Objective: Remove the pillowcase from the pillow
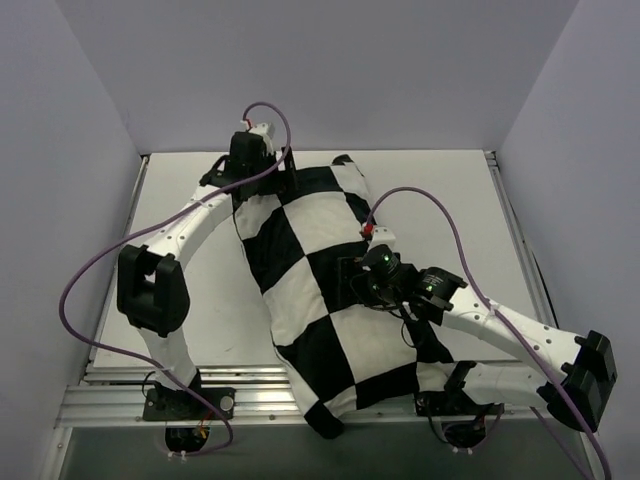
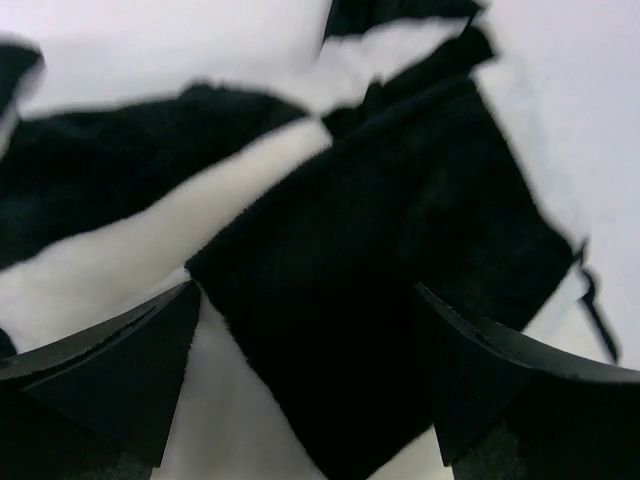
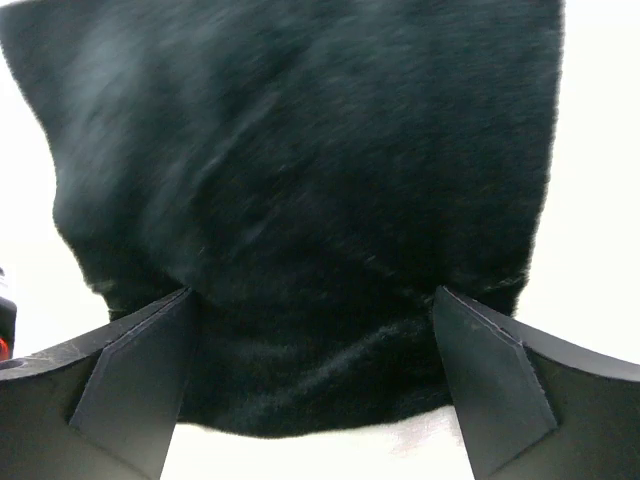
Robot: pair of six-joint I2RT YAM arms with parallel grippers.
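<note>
The left jaws stand wide apart. Their two dark fingers [image 2: 110, 370] sit low at either side of the left wrist view, with checkered cloth filling the gap and running on beyond it. They clamp nothing. The right jaws are spread just as wide. Their fingers [image 3: 130, 380] frame one black square of the same cloth, which bulges up between them, and no fold is pinched.

From above, the left arm [image 1: 190, 225] rises from its base at the near left. It bends at a raised elbow and stretches far forward, with the wrist tipped down onto the far left corner of the pillowcase [image 1: 320, 290]. The right arm [image 1: 520, 335] folds low from the near right and reaches inward, with its wrist over the right side of the cover at about mid-length.

There are two arms, one pillowcase and two purple cables, one looping off the left arm [image 1: 90, 270] and one arching over the right [image 1: 450, 225]. The pillow is wrapped and hidden, and only the plump shape of the cover shows.

The pillowcase lies lengthwise down the middle of the bench [image 1: 200, 320], slightly slanted. Its far end is close to the back edge, and its near end hangs over the metal rail [image 1: 130, 400] between the two bases. Bare bench shows in a broad strip on the left and a wider patch at the far right. Plain walls [image 1: 320, 70] close in the back and both sides.
</note>
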